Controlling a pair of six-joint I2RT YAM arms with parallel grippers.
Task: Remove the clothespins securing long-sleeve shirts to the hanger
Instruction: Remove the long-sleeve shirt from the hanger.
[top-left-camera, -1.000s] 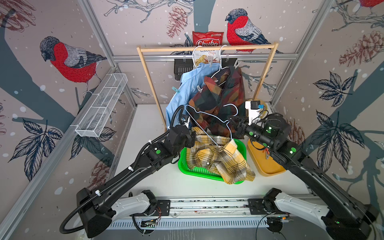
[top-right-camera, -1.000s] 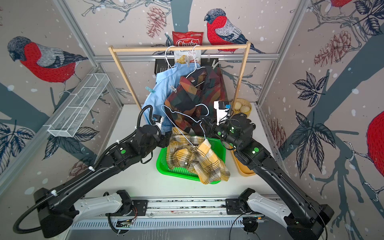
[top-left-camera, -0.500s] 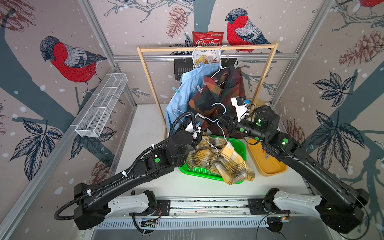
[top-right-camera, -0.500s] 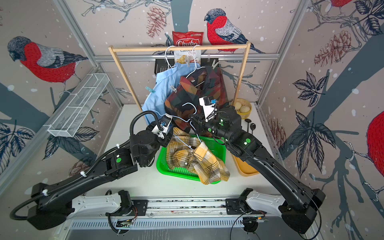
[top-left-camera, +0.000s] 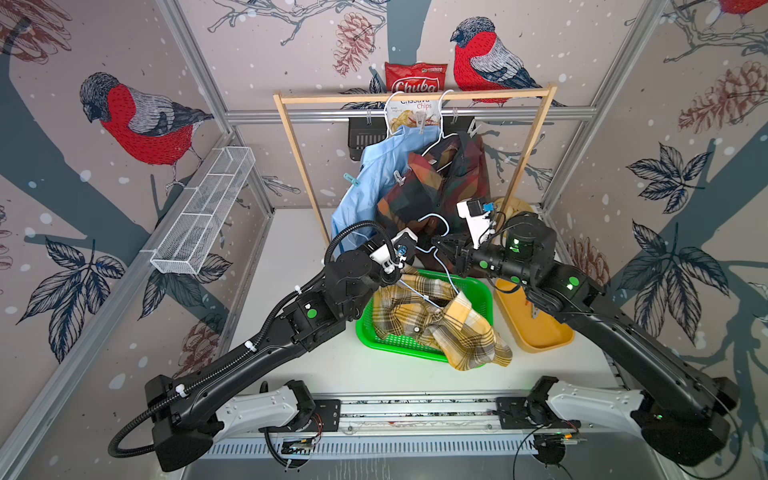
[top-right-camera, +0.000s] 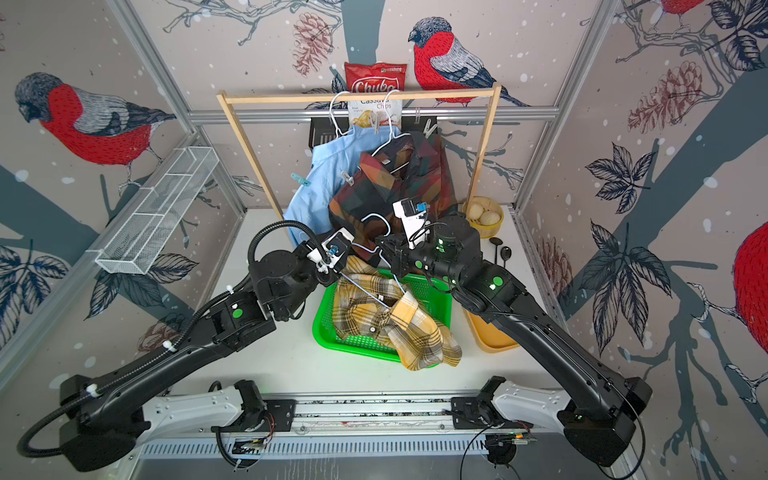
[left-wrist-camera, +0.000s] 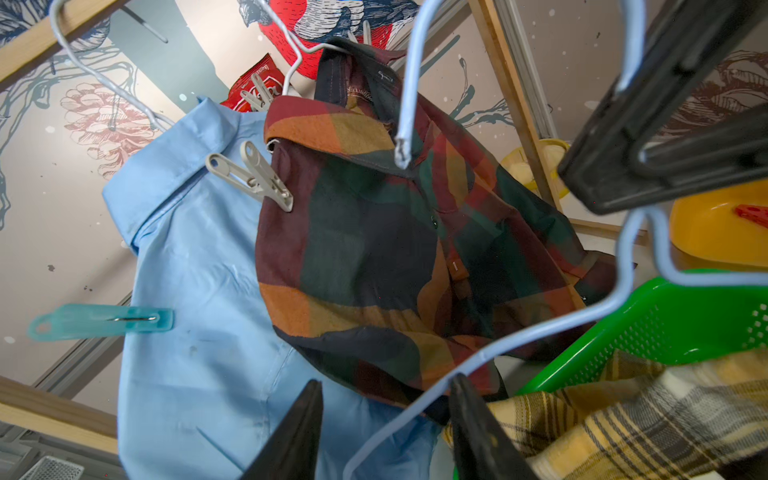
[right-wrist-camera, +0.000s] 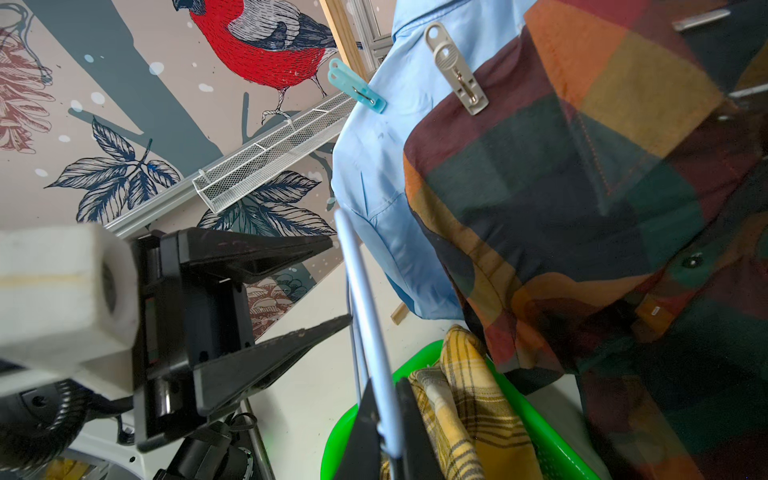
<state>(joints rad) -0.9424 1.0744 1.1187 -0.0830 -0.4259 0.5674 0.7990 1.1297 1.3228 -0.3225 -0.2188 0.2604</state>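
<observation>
While our right gripper (right-wrist-camera: 386, 419) pinches the pale blue wire hanger (right-wrist-camera: 356, 291), our left gripper (left-wrist-camera: 386, 380) stands half open beside that wire. The pale grey plastic clothespin (left-wrist-camera: 253, 176) on the dark plaid shirt (left-wrist-camera: 199, 291) lies slantwise ahead, nearer this arm.

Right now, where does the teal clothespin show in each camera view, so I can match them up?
Top view: teal clothespin sticks out from the side edge of the hanging light blue shirt.
Top view: teal clothespin, same edge.
Left wrist: teal clothespin clipped on that shirt's outer edge, mostly over the wall.
Right wrist: teal clothespin on the same edge.
Shared landmark: the light blue shirt.
</observation>
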